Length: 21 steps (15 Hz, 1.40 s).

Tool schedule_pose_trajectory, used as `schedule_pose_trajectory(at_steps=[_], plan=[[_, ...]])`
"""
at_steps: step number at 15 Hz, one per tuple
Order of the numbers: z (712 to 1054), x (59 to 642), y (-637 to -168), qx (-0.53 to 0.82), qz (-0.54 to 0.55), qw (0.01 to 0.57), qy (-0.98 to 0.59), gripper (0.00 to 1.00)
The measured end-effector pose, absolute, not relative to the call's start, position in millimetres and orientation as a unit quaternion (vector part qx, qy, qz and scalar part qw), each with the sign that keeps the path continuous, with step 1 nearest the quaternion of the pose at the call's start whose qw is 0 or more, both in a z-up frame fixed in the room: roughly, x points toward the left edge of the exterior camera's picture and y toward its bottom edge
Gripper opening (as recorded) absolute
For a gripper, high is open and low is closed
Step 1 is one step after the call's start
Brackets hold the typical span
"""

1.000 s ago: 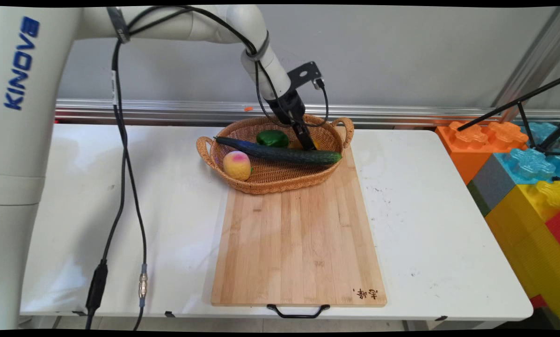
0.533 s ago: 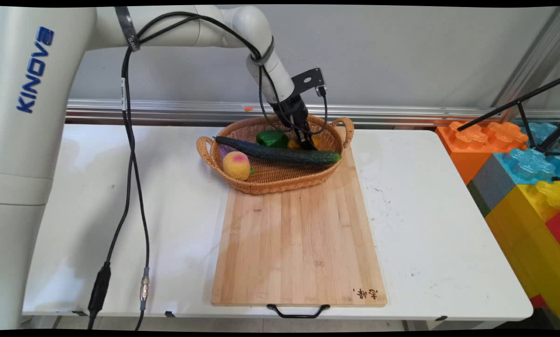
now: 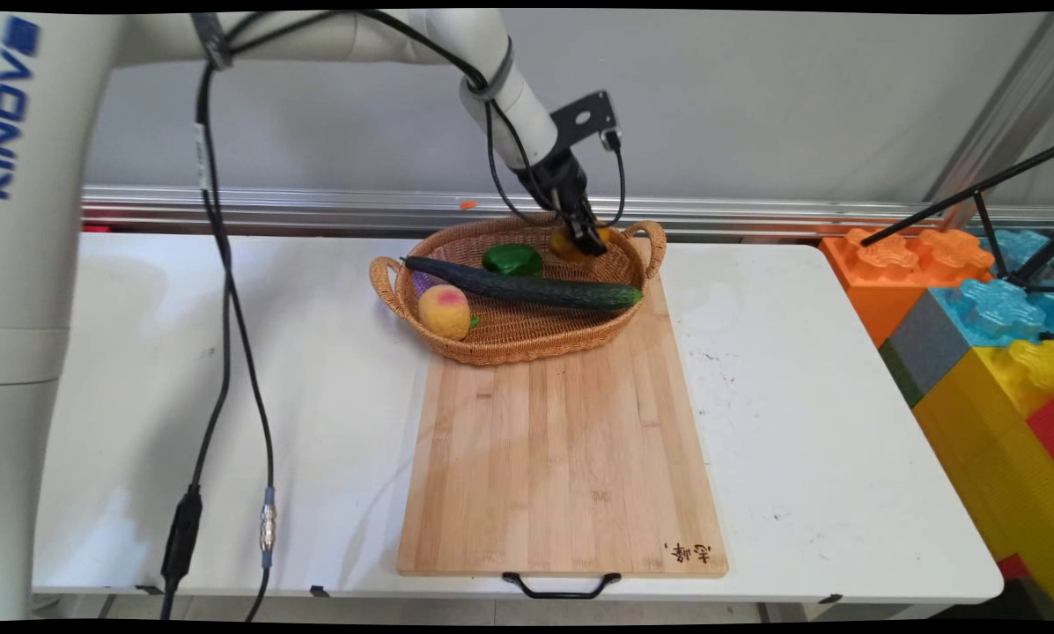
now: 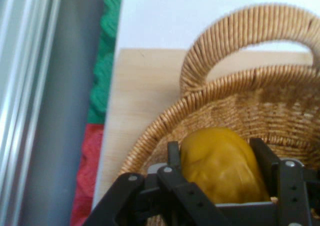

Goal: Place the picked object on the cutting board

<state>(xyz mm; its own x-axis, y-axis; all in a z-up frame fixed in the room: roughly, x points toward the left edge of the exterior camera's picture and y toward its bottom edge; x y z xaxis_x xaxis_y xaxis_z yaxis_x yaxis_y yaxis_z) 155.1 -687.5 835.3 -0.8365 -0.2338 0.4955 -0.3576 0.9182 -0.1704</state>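
- A woven wicker basket is sitting on the far end of a wooden cutting board, which is lying on the white table.
- A long dark green cucumber is lying across the basket from the left rim to the right rim, between the gripper and the near side of the basket.
- A green pepper is resting in the basket just behind the cucumber, to the left of the gripper.
- A peach-coloured fruit is sitting in the basket's near left part, just beside the cucumber; a small purple thing is peeking out on the near side of the cucumber's left end, too hidden to name.
- Coloured large building blocks are standing beyond the table's right edge, well apart from the basket.
- Black cables are hanging from the arm over the table's left side.
- The gripper is hanging over the basket's far right part, near the right handle.
- The gripper is clenching a yellow-orange fruit, with one finger pressing on each side of it.
- The yellow-orange fruit is showing at about the level of the basket's far rim; whether it is touching the basket cannot be told.
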Motion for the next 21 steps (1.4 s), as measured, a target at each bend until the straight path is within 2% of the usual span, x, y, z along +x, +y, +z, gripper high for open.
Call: schedule_pose_trajectory(at_steps=[5,11,15,21], plan=[[891,148,-632,0.175,0.157,0.251,-0.939,0.0],[928,128,-535,0.164,0.124,0.257,-0.944,0.0],[925,119,-477,0.15,0.097,0.253,-0.951,0.0],[876,100,-413,0.112,0.069,0.249,-0.96,0.0]])
